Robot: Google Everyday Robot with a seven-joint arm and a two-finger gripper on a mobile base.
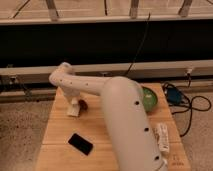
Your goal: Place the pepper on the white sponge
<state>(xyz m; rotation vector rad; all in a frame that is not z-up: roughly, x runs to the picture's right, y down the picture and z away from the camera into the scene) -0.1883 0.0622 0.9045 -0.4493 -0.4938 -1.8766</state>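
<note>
Fingers above white sponge, open or closed unclear, pepper just beside, green bowl well apart

Lab or test bay: wooden table, speckled floor, loose cables; jaws at table's far side.

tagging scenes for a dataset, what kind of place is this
Probably a robot lab: a wooden table on speckled floor, loose cables beside it. The gripper is at the table's far left, by the white sponge and pepper.
</note>
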